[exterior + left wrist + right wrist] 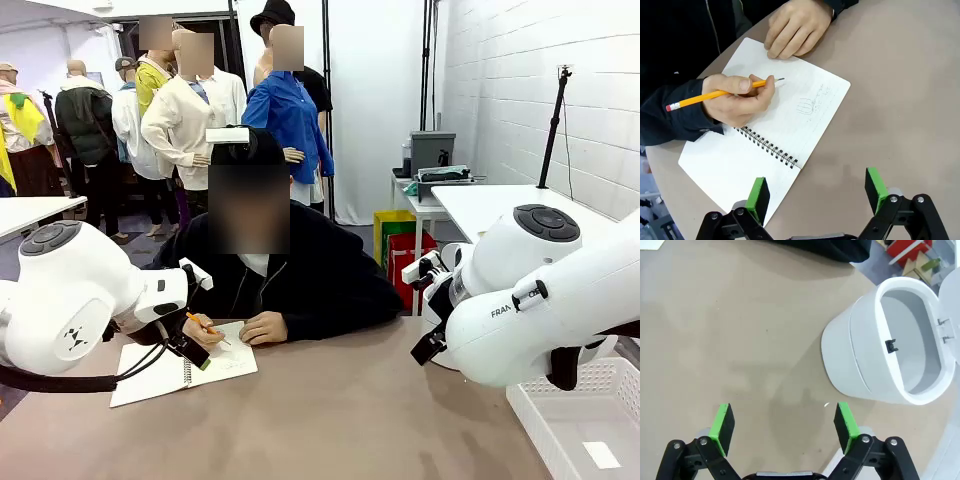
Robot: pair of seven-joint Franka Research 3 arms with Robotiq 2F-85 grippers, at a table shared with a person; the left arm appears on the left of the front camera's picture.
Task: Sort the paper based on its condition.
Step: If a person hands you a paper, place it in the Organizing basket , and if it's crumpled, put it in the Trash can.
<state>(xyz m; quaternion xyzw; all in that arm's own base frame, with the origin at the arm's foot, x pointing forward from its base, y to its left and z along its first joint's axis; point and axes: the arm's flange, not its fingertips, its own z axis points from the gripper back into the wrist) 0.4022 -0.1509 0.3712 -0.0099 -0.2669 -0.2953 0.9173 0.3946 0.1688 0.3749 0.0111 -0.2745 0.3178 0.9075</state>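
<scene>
White lined spiral notebook [790,130] open on tan worktop [900,100] under person's pencil-holding hand [737,102], paper to sort judged not yet torn out; left gripper [817,190] and right gripper [784,421] both spread, empty, awaiting a loose sheet to grasp.

The right arm [560,300] carries partly visible black lettering, "FRA".

The pencil marks [811,104] on the spiral notebook [790,135] are too small to read. One corner of the notebook goes behind a finger of the left claw [816,186]. From the front, the left arm [70,300] covers part of its page. The white basket [540,430] is cut off at the picture's corner. The white bin [860,355] is cut off at the side.
</scene>
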